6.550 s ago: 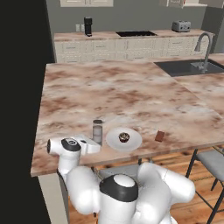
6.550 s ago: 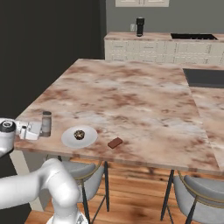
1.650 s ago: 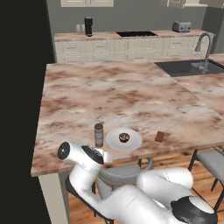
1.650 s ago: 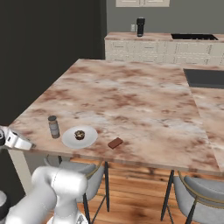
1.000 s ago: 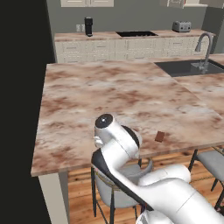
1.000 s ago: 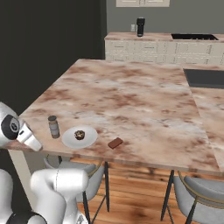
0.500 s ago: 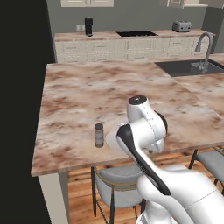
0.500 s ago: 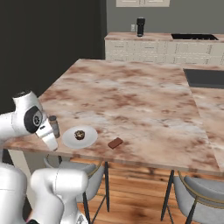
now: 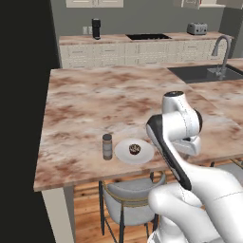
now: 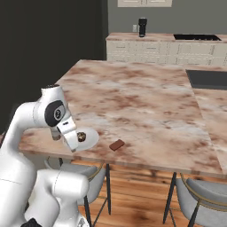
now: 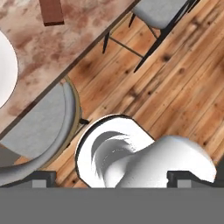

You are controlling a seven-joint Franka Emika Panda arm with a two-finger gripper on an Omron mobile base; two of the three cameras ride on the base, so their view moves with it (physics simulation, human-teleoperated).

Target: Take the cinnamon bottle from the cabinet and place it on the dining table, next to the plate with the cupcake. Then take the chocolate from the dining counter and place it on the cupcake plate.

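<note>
The cinnamon bottle (image 9: 107, 146) stands upright on the dining table (image 9: 95, 109), just left of the white plate (image 9: 142, 155) that carries the cupcake (image 9: 135, 149). Nothing holds the bottle. The chocolate (image 10: 117, 145) lies flat on the marble to the right of the plate (image 10: 91, 138), near the front edge; in the hand view the chocolate (image 11: 51, 11) is at the top and the plate's rim (image 11: 6, 65) at the left. My gripper (image 11: 111, 177) hangs open and empty beyond the table's front edge, looking down at the floor. The arm hides the chocolate in the left base view.
Grey-seated stools (image 9: 128, 199) (image 10: 199, 195) are tucked under the table's front edge, one stool (image 11: 35, 127) right below the hand. A sink (image 9: 204, 72) is set into the far right of the marble. The back counter holds a dark grinder (image 9: 96, 28) and a toaster (image 9: 197, 29).
The arm has swung from left of the bottle rightward along the table's front edge, past the plate. The bottle stays standing beside the plate; the chocolate has not moved.
</note>
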